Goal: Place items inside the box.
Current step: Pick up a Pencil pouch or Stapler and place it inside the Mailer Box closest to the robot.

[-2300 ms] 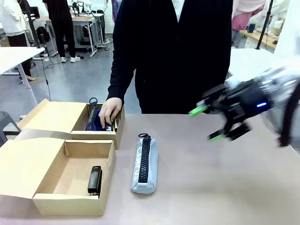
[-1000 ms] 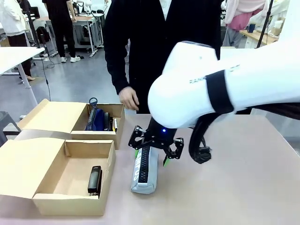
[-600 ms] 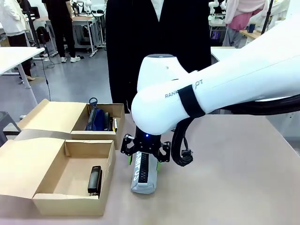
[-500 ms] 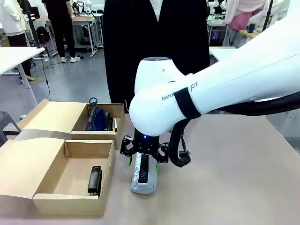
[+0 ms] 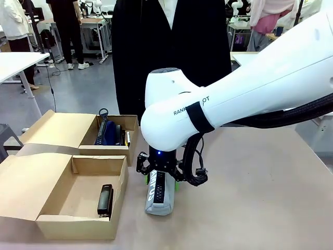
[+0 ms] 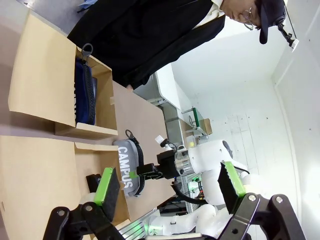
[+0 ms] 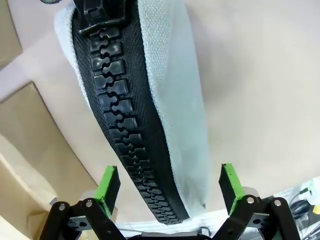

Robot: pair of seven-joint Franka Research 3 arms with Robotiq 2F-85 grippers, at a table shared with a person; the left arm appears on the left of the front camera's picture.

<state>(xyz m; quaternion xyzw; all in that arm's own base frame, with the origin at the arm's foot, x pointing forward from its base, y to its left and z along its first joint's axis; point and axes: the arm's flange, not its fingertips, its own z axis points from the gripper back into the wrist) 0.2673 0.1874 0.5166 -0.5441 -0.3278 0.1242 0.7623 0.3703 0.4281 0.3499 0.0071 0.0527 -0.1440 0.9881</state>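
**Front view.** The right gripper [image 5: 161, 182] hangs low at the centre of the frame, fingers pointing down, over the far end of the grey case [image 5: 157, 200]. The case lies on the table [image 5: 250, 198], just right of the near box [image 5: 78, 229]. The jaws are spread wide and grasp nothing, with one finger on each side of the case. The near box, at lower left with its flaps open, holds a black stapler [image 5: 105, 199] lying on its floor. Behind it, at left centre, the far box [image 5: 112, 150] holds the navy case [image 5: 107, 133], whose ring pull rises above the rim. A person [image 5: 171, 57] in dark clothing stands at the table's far edge, upper centre.

**Right wrist view.** The grey case runs from the top of the frame to the bottom, black zip uppermost, and passes between the two green pads [image 7: 111, 184]. A narrow gap shows between each pad and the fabric — no contact.

**Left wrist view.** The left gripper [image 6: 169, 182] sits at the bottom edge with its jaws wide apart and empty, well above the table. Beyond it, at centre, lies the grey case with the print CAMPUS — the right gripper is set over it. The navy case lies in the far box at upper left.
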